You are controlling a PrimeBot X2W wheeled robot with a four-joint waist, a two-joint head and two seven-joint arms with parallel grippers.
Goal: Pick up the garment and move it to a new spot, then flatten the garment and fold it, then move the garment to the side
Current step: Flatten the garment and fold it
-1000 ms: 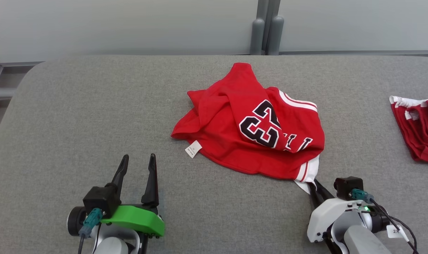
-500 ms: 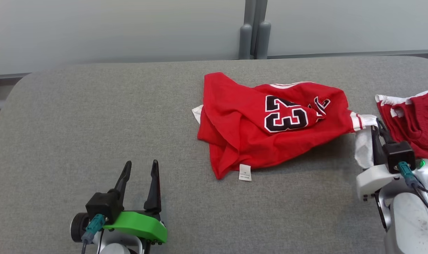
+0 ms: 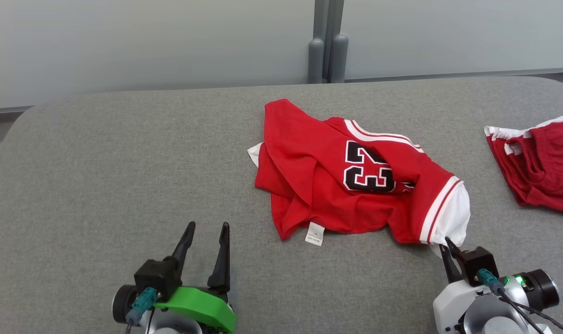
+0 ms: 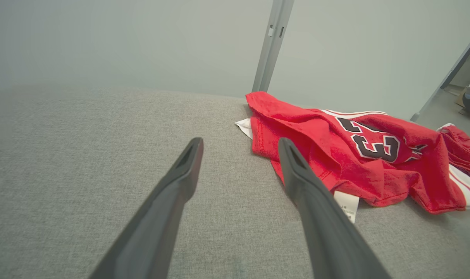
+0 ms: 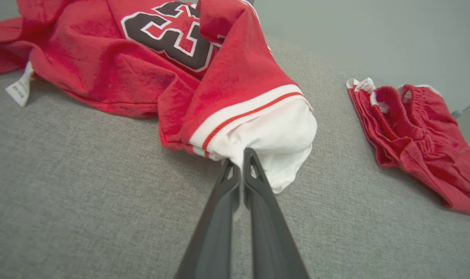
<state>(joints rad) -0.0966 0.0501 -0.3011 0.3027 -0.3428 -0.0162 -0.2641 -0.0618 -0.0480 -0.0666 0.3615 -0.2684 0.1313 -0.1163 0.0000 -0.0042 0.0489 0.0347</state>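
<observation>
Jersey [image 3: 351, 185]: crumpled at middle of table [image 3: 123, 162], number up; long axis far left to near right, white end [image 3: 453, 211] pointing at robot's right. Right gripper [image 3: 446, 245]: pinched shut on that end. Left gripper [image 3: 208, 227]: spread wide, empty, well apart. Step, as judged: relocation. Next: release at the new spot, then flattening with both grippers on opposite edges. Shorts [image 3: 541, 162]: far right, apart.

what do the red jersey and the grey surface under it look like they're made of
Red jersey: soft knit fabric, probably cotton or a blend, matte; it creases, drapes loosely and looks slightly fuzzy. Grey surface: woven upholstery-like cloth, matte, with a fine heathered weave; what lies beneath cannot be told.
</observation>
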